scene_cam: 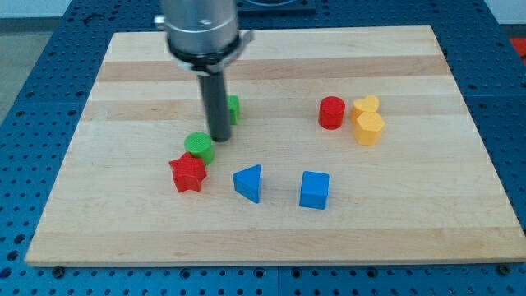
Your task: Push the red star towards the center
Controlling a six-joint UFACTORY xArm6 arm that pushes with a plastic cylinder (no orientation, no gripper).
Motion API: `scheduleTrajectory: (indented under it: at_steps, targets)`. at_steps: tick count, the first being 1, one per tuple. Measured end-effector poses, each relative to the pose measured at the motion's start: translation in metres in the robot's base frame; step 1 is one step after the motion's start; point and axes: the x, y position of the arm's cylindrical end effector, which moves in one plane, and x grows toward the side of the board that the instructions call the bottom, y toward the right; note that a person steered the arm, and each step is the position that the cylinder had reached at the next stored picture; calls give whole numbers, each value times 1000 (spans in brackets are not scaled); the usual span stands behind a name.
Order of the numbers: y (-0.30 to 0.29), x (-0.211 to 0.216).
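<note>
The red star [187, 173] lies on the wooden board [271, 238], left of the middle and low in the view. A green round block [199, 147] touches its upper right side. My tip [219, 138] stands just right of the green round block, above and to the right of the red star, apart from the star. A second green block [233, 108] is partly hidden behind the rod.
A blue triangular block [248, 182] and a blue cube [314, 190] lie right of the star. A red cylinder [331, 113] and two yellow blocks [367, 120] sit at the right. The board's edges meet a blue perforated table.
</note>
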Motion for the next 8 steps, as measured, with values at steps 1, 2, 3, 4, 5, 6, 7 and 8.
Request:
scheduleTrajectory:
  at_steps: [1,2,3,4,5,6,7,8]
  targets:
    - [-53,-5]
    - [-106,-7]
    - [-168,22]
    - [-185,67]
    - [-178,85]
    - [-158,91]
    - [-129,93]
    - [-91,93]
